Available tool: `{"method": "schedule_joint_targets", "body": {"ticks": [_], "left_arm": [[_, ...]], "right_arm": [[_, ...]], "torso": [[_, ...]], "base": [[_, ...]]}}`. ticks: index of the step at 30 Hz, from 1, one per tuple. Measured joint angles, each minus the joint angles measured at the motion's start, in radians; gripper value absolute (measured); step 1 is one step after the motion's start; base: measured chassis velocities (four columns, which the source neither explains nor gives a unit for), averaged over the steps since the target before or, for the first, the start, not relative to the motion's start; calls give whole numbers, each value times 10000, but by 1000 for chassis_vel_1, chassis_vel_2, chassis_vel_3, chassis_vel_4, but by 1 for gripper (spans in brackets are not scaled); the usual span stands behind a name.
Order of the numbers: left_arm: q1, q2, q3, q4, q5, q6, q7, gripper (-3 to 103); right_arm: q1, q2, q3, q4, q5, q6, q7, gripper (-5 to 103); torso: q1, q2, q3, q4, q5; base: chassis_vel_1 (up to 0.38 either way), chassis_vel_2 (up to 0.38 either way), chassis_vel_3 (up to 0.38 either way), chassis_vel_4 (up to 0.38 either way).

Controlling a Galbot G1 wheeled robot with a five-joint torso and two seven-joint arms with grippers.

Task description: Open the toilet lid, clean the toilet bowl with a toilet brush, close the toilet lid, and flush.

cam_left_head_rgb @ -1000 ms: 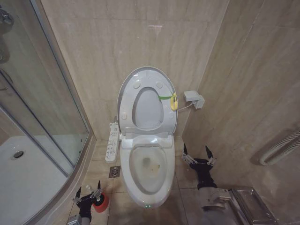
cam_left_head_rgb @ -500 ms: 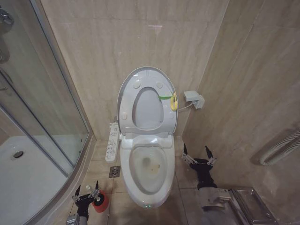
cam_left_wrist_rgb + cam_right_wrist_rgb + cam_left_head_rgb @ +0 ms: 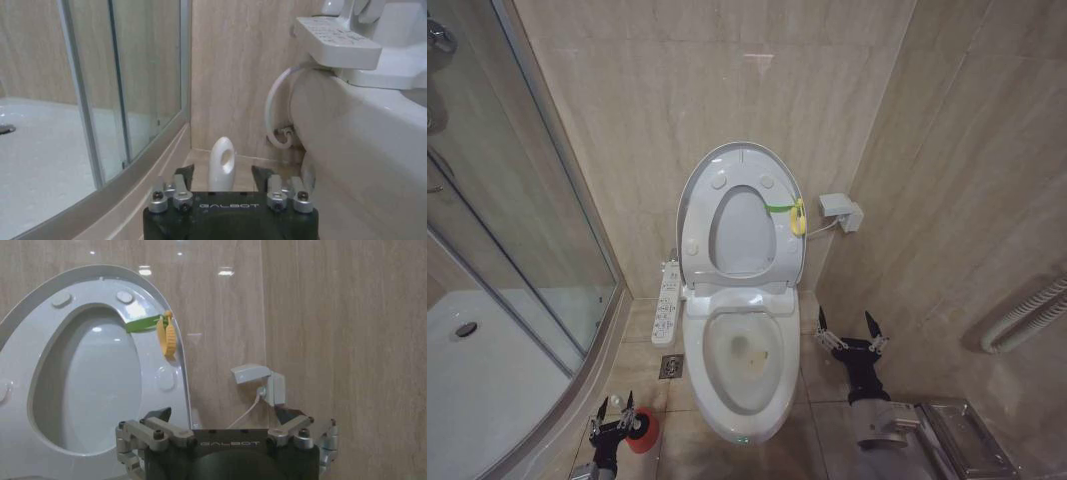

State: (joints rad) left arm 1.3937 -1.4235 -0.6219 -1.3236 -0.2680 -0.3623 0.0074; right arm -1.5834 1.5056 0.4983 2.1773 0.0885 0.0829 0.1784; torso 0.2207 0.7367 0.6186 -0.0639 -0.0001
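left tool point(image 3: 617, 408) dropped lower beside toilet bowl point(image 3: 745, 372), open around toilet brush point(image 3: 221, 163) handle, probably not gripping | right tool point(image 3: 848, 329) open, empty, right of bowl | toilet lid point(image 3: 689, 205) up; scrub, close, flush pending

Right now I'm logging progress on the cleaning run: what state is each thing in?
toilet lid: raised upright against the wall
toilet bowl: uncovered, brownish stains inside
toilet brush: standing in its holder, not gripped
left hand: open, low around the brush handle
right hand: open, empty, beside the bowl
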Motion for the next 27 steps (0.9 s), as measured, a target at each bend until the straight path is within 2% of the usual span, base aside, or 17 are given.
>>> {"method": "schedule_joint_targets", "body": {"ticks": [6,7,14,15,20,21,27], "left_arm": [[-189,19,-28,235,-3,-59,66,59],[-216,28,-40,271,-3,-66,93,52],[-280,51,-89,403,11,-153,251,52],[-281,50,-89,409,13,-166,262,39],[-275,26,-108,454,99,-315,364,39],[-274,24,-117,456,113,-343,367,26],[-231,37,-140,360,123,-383,367,26]], "right_arm": [[0,0,-1,0,0,0,0,100],[0,0,-1,0,0,0,0,100],[0,0,0,0,0,0,0,100],[0,0,0,0,0,0,0,100],[0,0,0,0,0,0,0,100],[0,0,0,0,0,0,0,100],[0,0,0,0,0,0,0,100]], "torso": [[0,0,0,0,0],[0,0,0,0,0],[0,0,0,0,0],[0,0,0,0,0],[0,0,0,0,0],[0,0,0,-1,-1],[0,0,0,0,0]], "base": [[0,0,0,0],[0,0,0,0],[0,0,0,0],[0,0,0,0],[0,0,0,0],[0,0,0,0],[0,0,0,0]]}}
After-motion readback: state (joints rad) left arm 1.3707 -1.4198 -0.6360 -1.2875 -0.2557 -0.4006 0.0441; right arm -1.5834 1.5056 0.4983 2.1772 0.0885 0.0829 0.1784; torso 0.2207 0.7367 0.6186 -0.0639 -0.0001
